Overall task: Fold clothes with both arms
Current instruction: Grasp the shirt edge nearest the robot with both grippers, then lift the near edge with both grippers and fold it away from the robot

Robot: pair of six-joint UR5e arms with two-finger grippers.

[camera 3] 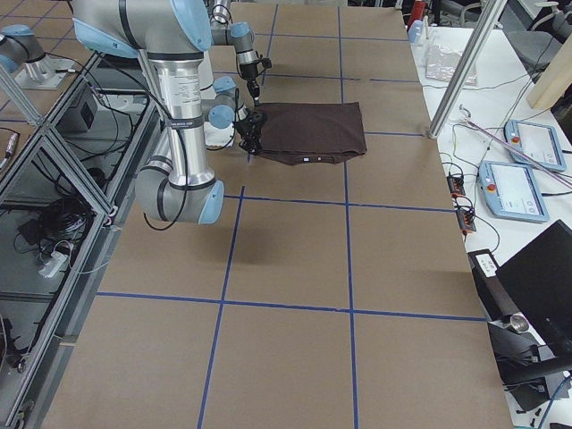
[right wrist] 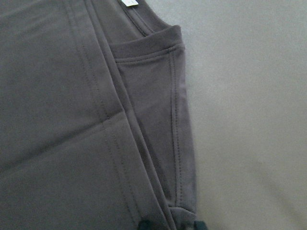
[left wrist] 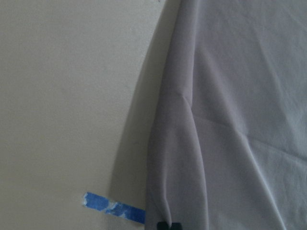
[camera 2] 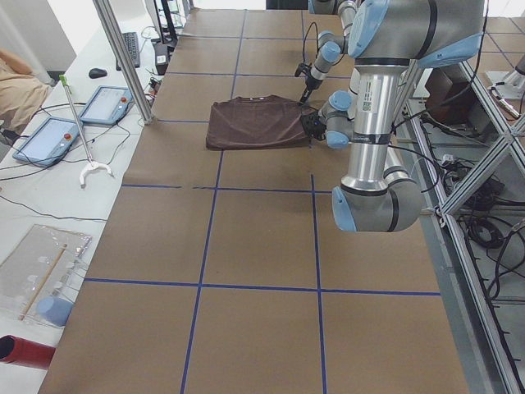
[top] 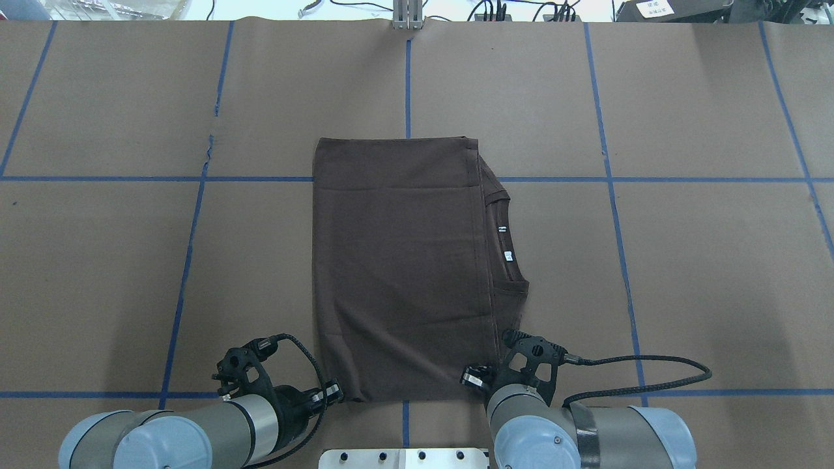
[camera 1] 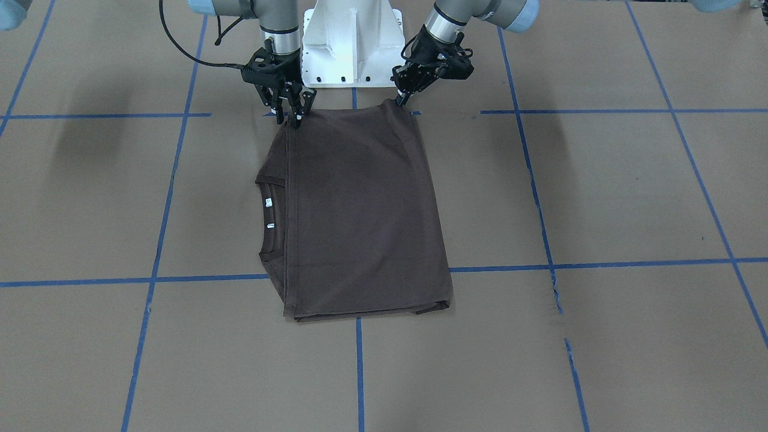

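Observation:
The dark brown T-shirt [camera 1: 360,210] [top: 397,273] [camera 2: 254,123] [camera 3: 313,130] lies folded into a rectangle on the brown table. Its collar [top: 508,241] with small white tags sticks out on my right side. My left gripper [camera 1: 401,101] [top: 335,393] is shut on the near left corner, which rises to a small peak; the left wrist view shows the cloth [left wrist: 230,120] bunched at the fingertips. My right gripper [camera 1: 294,120] [top: 472,378] is closing on the near right corner; the folded hem [right wrist: 177,143] runs in between its fingertips.
The white pedestal base [camera 1: 351,42] [top: 404,458] stands just behind the shirt's near edge. Blue tape lines [camera 1: 360,372] divide the table into squares. Two tablets [camera 2: 107,105] [camera 3: 518,192] and a metal post [camera 2: 123,57] sit along the far side.

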